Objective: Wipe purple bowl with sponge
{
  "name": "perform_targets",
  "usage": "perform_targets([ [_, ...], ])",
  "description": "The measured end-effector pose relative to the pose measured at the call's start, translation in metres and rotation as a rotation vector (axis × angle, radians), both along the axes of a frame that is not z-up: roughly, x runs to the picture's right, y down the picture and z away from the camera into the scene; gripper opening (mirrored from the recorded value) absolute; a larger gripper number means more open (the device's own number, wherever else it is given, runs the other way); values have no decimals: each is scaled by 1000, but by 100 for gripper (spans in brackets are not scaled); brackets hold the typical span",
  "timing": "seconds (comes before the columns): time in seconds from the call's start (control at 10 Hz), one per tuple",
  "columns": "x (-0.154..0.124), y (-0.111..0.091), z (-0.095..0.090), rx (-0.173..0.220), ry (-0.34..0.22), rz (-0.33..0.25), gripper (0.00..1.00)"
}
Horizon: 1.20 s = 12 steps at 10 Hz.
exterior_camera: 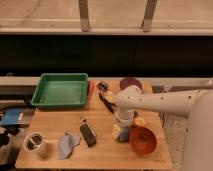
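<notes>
The purple bowl point(131, 82) stands at the table's back edge, partly hidden behind my white arm. Near the front right lies the sponge point(119, 133), pale yellow with a blue side, resting against the orange bowl point(142, 140). My arm reaches in from the right, and my gripper point(123, 123) points straight down, just above the sponge and open. Nothing is held in it.
A green tray point(60, 90) sits at the back left. A black remote-like object point(88, 135), a blue-grey cloth point(67, 145) and a metal cup point(35, 144) lie front left. Small dark tools point(104, 95) lie beside the tray. A small yellow thing point(140, 121) is behind the orange bowl.
</notes>
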<state>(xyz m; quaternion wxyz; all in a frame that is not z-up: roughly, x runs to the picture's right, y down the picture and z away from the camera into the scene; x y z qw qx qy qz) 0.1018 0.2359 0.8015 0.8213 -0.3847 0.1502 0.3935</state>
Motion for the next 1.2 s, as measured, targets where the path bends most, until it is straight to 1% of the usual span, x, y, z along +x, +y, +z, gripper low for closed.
perform_targets([
  [0.2, -1, 8, 6, -21, 16, -6, 68],
  [0.3, 1, 10, 7, -28, 25, -7, 63],
  [0.6, 2, 13, 6, -31, 42, -9, 33],
  [0.7, 2, 12, 5, -28, 45, -11, 21],
  [0.8, 2, 12, 4, -26, 45, -11, 14],
  [0.9, 2, 11, 4, -22, 45, -11, 9],
  [1.0, 4, 8, 2, -15, 46, -9, 9],
  [1.2, 6, -8, -5, 28, 44, 16, 9],
])
